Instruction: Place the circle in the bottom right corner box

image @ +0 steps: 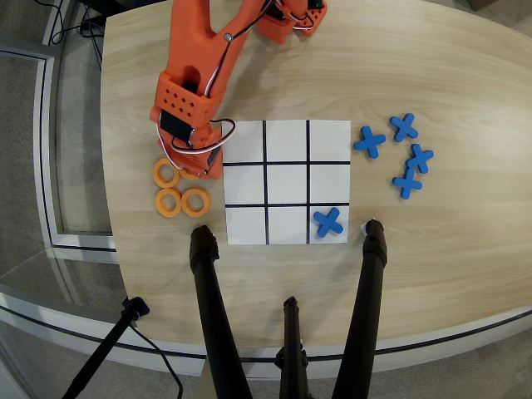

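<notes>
Overhead, we find the orange arm's gripper [193,166] lowered over a cluster of orange rings left of the board [287,183]; whether its jaws are parted or clenched we cannot tell. The circle [166,173] lies among three visible rings, off the grid. We judge it light, stiff and thin, best pinched across its rim. One corner cell holds a blue cross [328,221]; the bottom left corner box [246,142] stands bare.
</notes>
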Action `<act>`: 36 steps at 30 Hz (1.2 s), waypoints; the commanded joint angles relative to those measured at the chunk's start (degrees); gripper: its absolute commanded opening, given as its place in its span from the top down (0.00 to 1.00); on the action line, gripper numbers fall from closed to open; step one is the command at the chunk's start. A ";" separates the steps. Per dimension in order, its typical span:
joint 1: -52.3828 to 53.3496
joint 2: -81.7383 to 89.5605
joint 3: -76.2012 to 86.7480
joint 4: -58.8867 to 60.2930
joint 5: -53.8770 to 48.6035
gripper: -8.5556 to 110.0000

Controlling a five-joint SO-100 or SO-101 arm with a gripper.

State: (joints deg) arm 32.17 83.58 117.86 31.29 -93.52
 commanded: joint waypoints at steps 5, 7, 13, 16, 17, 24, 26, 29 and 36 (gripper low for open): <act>1.67 2.29 4.48 1.32 -3.69 0.76; 2.46 2.99 5.19 2.29 -4.83 0.76; 5.27 4.31 5.54 8.44 -7.47 0.76; 7.03 5.01 5.62 12.74 -8.96 0.76; 7.47 5.19 5.62 13.80 -8.96 0.76; 9.76 5.36 5.10 18.54 -8.53 0.77; 10.02 5.19 5.19 18.54 -8.44 0.78; 10.37 5.19 5.45 18.54 -8.44 0.89; 10.99 7.29 9.14 15.38 -10.99 0.93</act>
State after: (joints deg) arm 42.01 90.18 124.01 47.90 -103.54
